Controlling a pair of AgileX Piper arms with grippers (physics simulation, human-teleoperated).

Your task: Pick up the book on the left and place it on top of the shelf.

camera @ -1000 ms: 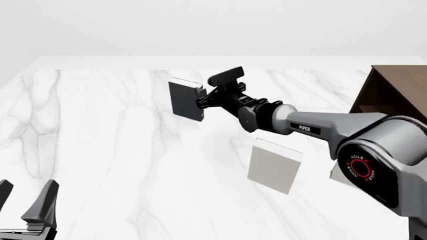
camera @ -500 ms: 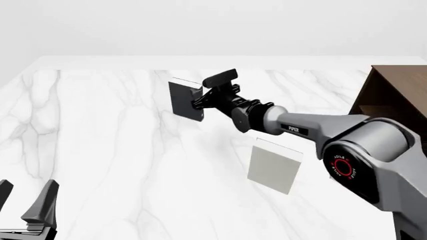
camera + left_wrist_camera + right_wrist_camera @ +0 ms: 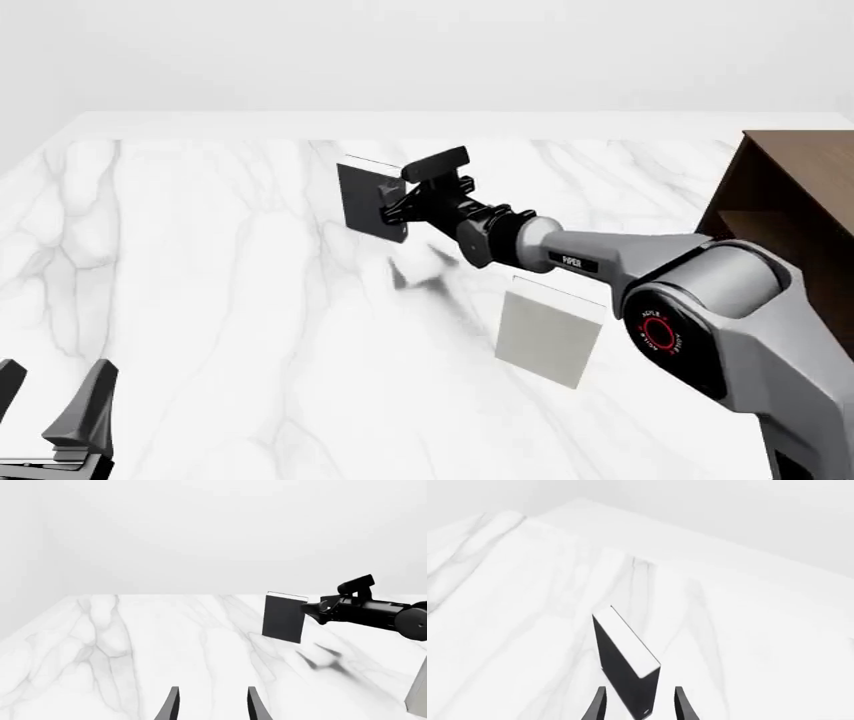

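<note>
The dark charcoal book [image 3: 370, 198] stands upright on the marble table at the far middle-left, its light page edge on top. It also shows in the left wrist view [image 3: 283, 617] and the right wrist view [image 3: 624, 665]. My right gripper [image 3: 396, 206] is open, with its fingers on either side of the book's near edge [image 3: 639, 707] and a gap to each finger. My left gripper [image 3: 54, 415] is open and empty at the near left corner, far from the book [image 3: 212, 707]. The dark brown shelf [image 3: 790, 195] stands at the right edge.
A light grey-white book [image 3: 549, 331] stands on the table under the right arm's forearm; its edge shows in the left wrist view [image 3: 417, 695]. The right arm [image 3: 627, 265] stretches across from the right. The table's far edge lies behind the dark book.
My right gripper has reached further left and forward, so its fingers now straddle the dark book's edge. A faint shadow has appeared on the table below it. The book and left arm have not moved.
</note>
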